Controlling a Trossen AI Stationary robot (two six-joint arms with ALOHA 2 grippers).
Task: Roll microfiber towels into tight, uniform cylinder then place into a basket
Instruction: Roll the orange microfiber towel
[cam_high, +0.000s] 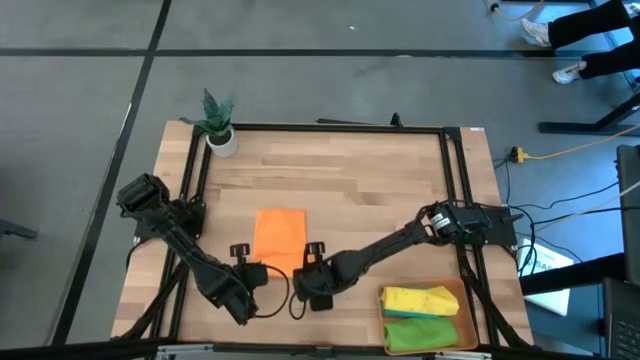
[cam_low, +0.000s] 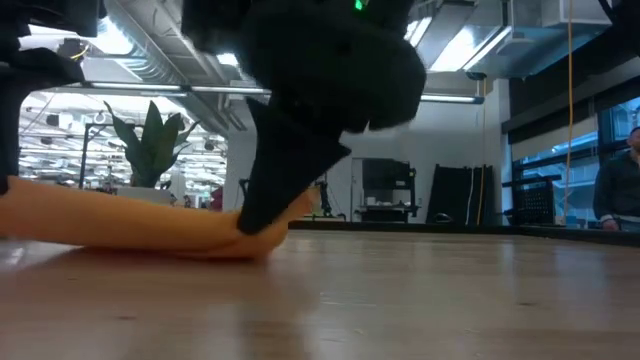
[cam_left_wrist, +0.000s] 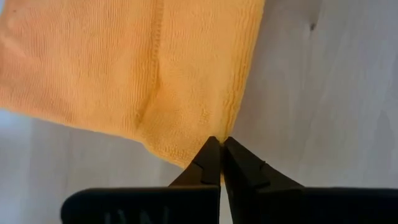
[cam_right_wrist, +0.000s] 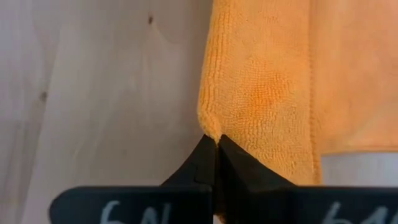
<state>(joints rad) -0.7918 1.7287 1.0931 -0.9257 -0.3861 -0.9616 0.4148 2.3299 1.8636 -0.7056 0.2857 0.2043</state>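
The wooden table (cam_high: 340, 165) carries a flat folded orange towel (cam_high: 279, 237) near its middle, and the basket (cam_high: 462, 296) at the front right corner holds a yellow towel (cam_high: 419, 298) and a green towel (cam_high: 420, 329), both rolled. The left gripper (cam_left_wrist: 219, 144) has its fingers pressed together on one near corner of the orange towel. The right gripper (cam_right_wrist: 216, 140) has its fingers pinched on the other near corner.

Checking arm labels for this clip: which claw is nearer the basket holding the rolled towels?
Right. The right claw pinches the orange towel's near corner on the basket's side; the left claw pinches the other near corner, farther away.
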